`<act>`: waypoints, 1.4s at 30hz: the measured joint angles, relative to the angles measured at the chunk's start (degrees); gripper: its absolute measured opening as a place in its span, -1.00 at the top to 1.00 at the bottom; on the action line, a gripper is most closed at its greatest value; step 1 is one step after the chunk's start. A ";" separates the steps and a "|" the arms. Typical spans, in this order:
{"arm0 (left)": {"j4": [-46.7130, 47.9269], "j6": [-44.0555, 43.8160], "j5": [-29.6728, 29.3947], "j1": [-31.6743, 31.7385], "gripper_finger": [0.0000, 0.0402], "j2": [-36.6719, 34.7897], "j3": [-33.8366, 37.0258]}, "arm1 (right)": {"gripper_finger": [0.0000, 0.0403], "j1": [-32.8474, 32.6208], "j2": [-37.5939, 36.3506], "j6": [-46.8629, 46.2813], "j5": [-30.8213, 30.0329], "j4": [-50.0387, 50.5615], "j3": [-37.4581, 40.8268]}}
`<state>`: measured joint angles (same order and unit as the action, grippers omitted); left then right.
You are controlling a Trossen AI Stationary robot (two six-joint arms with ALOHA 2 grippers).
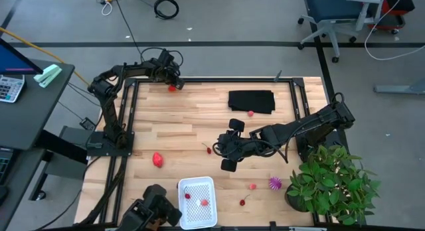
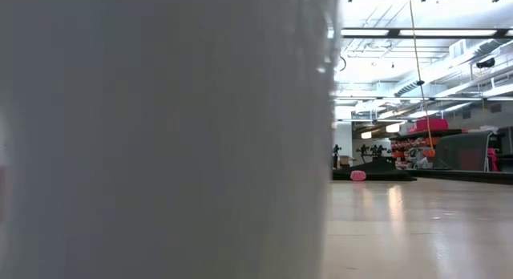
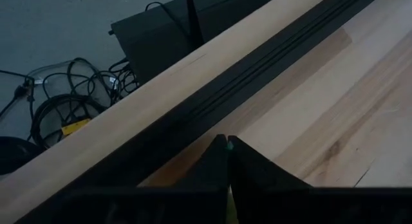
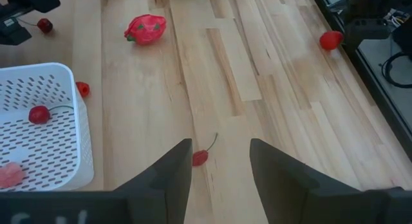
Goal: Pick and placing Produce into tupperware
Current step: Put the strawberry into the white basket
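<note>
My right gripper (image 1: pixel 223 147) (image 4: pixel 219 147) is open, high over the middle of the table, and a stemmed red cherry (image 4: pixel 200 158) (image 1: pixel 208 150) lies on the wood just in front of its fingers, untouched. The white tupperware (image 1: pixel 197 182) (image 4: pixel 82 147) stands at the near edge with two red pieces (image 4: pixel 38 114) in it. The larger red-pink piece (image 1: pixel 157 158) (image 4: pixel 145 28) lies left of centre. My left gripper (image 1: pixel 174 79) (image 3: pixel 227 147) is shut at the far-left corner, beside a red piece (image 1: pixel 172 87) (image 4: pixel 331 39). The spiky purple piece (image 1: pixel 275 184) lies near the plant. My left gripper has a tiny green bit (image 3: pixel 228 145) pinched between its shut fingertips. The red piece (image 4: pixel 331 39) sits right against the gripper at the table's far rail. The fingers hide how it is joined and whether it is lifted.
A flat black cloth (image 1: pixel 252 101) lies at the far right with a red piece (image 1: pixel 251 113) at its near edge. Two small red pieces (image 1: pixel 252 186) lie near the purple one. A potted plant (image 1: pixel 332 181) fills the near-right corner. The tupperware wall (image 2: pixel 160 135) blocks most of the low view.
</note>
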<state>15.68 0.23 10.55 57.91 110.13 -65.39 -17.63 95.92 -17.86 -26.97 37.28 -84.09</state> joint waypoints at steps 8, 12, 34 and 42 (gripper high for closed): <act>2.24 0.46 -0.65 -0.02 0.97 -1.90 0.02 | 0.18 0.00 0.00 -0.01 -0.01 0.01 0.00; 3.82 0.95 -1.55 -0.30 0.98 -5.29 0.02 | 0.18 0.00 0.00 -0.02 0.00 0.00 0.00; 24.73 -3.09 -1.73 -32.92 0.99 -37.00 0.00 | 0.18 0.00 0.00 -1.64 -0.01 -0.02 -0.02; 20.73 -13.04 -3.67 -60.87 0.99 -38.13 0.57 | 0.18 -0.17 0.00 -3.64 0.01 0.02 0.00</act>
<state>36.41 -12.81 6.87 -2.96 72.00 -64.82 -17.80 95.92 -21.50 -26.96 37.30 -84.09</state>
